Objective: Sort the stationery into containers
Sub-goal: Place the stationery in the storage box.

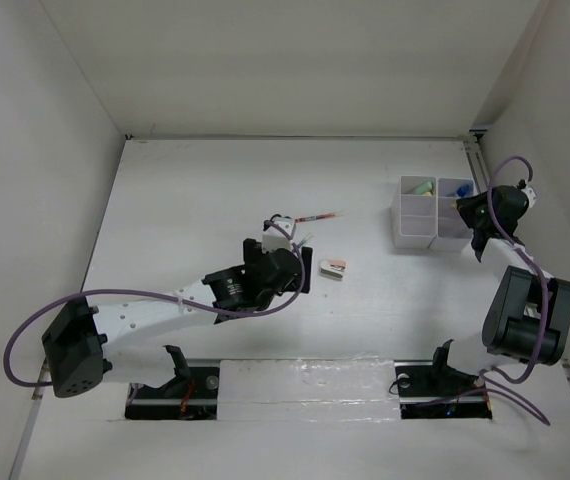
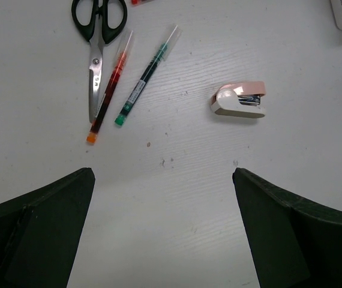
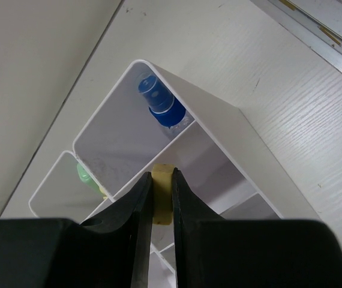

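My right gripper point(image 3: 162, 180) is shut on a small yellowish block point(image 3: 162, 199) and holds it over the white organizer box point(image 3: 219, 111), above an inner compartment. A blue-capped item point(image 3: 159, 99) and a light green marker point(image 3: 86, 176) stand in other compartments. In the top view the right gripper point(image 1: 472, 222) hangs over the right side of the box point(image 1: 405, 235). My left gripper point(image 2: 162, 180) is open above bare table. Beyond it lie black-handled scissors point(image 2: 96, 36), a red pen point(image 2: 110, 90), a green pen point(image 2: 144, 78) and a white-pink stapler point(image 2: 240, 101).
The box sits at the back right near the right wall and a metal rail point(image 1: 477, 160). White walls close in the table on three sides. The left arm point(image 1: 165, 305) stretches across the near left. The stapler point(image 1: 333, 267) lies mid-table.
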Controlling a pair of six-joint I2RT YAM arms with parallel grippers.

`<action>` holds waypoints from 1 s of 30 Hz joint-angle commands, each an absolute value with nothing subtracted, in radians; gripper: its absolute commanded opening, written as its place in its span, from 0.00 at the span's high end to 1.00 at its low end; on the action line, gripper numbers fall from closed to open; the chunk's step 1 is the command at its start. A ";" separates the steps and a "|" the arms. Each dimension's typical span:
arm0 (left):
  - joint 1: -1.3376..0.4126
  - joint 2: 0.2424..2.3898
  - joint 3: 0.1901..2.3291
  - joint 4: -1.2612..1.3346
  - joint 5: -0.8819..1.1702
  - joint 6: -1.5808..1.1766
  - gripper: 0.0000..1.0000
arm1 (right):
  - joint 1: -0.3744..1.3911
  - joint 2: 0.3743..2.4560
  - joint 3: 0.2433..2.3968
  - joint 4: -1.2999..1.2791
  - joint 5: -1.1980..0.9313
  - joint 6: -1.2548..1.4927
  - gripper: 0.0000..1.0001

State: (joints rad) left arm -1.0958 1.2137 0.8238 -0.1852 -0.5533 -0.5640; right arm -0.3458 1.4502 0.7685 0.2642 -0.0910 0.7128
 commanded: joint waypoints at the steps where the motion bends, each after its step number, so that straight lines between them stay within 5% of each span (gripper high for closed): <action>1: -1.097 1.181 0.808 -0.152 -0.548 -0.545 0.00 | -0.353 1.466 0.775 0.337 -0.100 0.719 0.90; 12: -1.097 1.181 0.808 -0.152 -0.538 -0.535 0.00 | -0.353 1.477 0.756 0.347 -0.109 0.719 0.76; 18: -1.097 1.181 0.808 -0.152 -0.538 -0.535 0.00 | -0.353 1.477 0.756 0.347 -0.109 0.719 0.56; 30: -1.097 1.172 0.822 -0.199 -0.618 -0.591 0.00 | -0.353 1.401 0.727 0.367 -0.183 0.719 0.55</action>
